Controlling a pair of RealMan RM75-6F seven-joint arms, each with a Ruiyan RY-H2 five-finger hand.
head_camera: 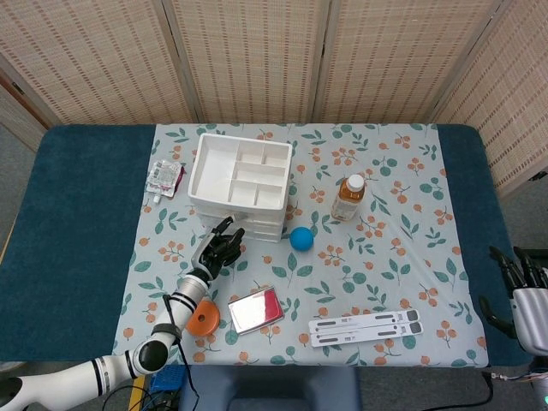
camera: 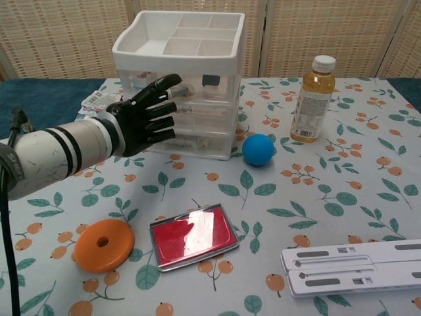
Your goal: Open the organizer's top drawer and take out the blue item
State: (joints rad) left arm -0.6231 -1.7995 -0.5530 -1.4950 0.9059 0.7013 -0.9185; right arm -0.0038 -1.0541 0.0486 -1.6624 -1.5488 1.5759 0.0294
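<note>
White plastic organizer (head_camera: 240,184), head view: it stands toward the far left of the floral cloth on the worktop (head_camera: 77,214), its compartmented top tray facing up and its drawer fronts facing the robot. The left robot hand (head_camera: 218,251) lies just before those fronts, released, with its fingers apart and nothing in them. The right robot hand (head_camera: 522,295) rests at the worktop's right edge, well apart from everything; its fingers are spread and it holds nothing. A blue ball (head_camera: 300,238) sits on the cloth just right of the organizer, a bottle (head_camera: 349,196) beyond it, an orange disc (head_camera: 203,318) and a red tin (head_camera: 255,310) nearer the robot.

Chest view: the left robot hand (camera: 146,117) reaches to the organizer (camera: 191,79) at the height of the top drawer (camera: 197,82), its fingertips (camera: 172,79) close upon the drawer front; whether they touch it cannot be told. The drawer is closed. A small dark item (camera: 210,81) shows through its clear front, its colour uncertain; the blue item of the task presumably lies inside this drawer.

Step in hand, by judgement: the approach to the top drawer. The next move calls for closing thumb and forefinger on the drawer's handle and pulling straight toward the robot, without dragging the light organizer along.
</note>
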